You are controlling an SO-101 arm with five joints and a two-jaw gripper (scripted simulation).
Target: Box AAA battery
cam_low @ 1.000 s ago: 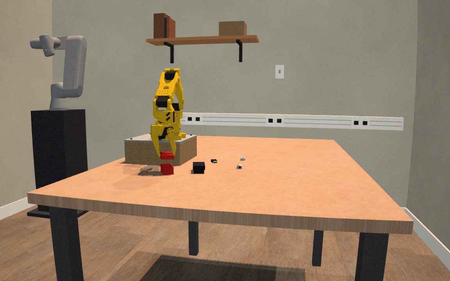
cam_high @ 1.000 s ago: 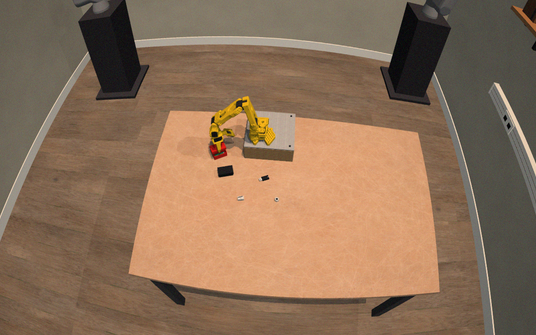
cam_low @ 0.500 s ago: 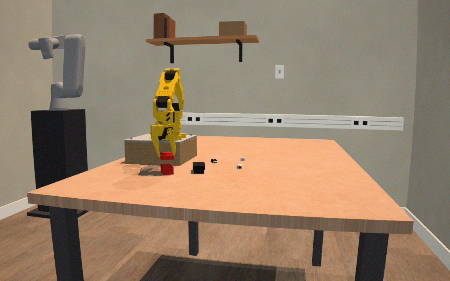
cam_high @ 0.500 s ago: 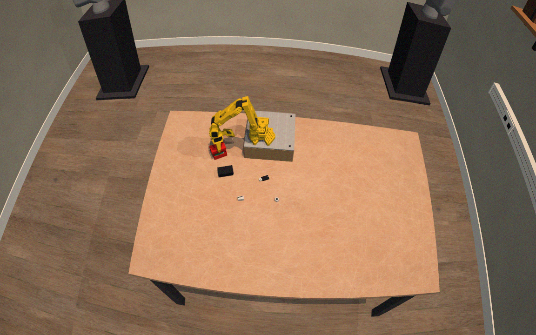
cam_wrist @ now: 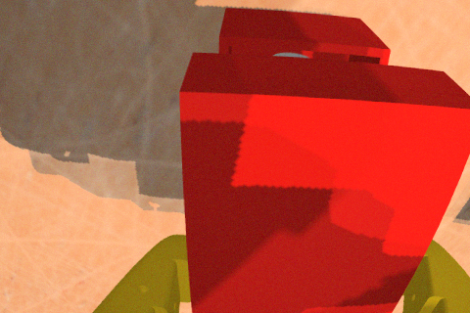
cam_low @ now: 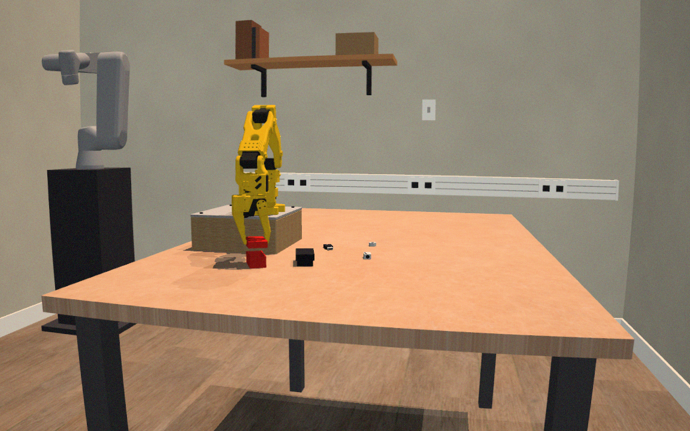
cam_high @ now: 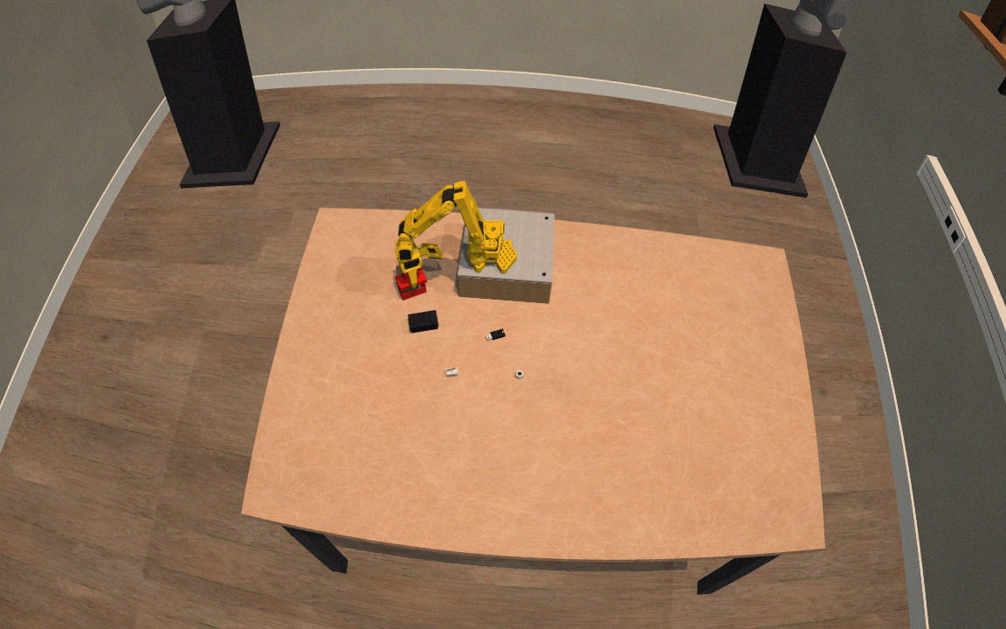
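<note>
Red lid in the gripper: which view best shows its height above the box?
Exterior: the red lid hangs just above the red box, gap visible. Wrist shows the lid huge, hiding most of the box; top shows them overlapping.

The yellow arm (cam_low: 255, 160) is folded up high off its base near the bench's back edge, elbow on top, wrist pointing straight down. The gripper (cam_low: 256, 236) hangs over the back-left part of the bench, clamped on the red lid (cam_wrist: 307, 215).
</note>
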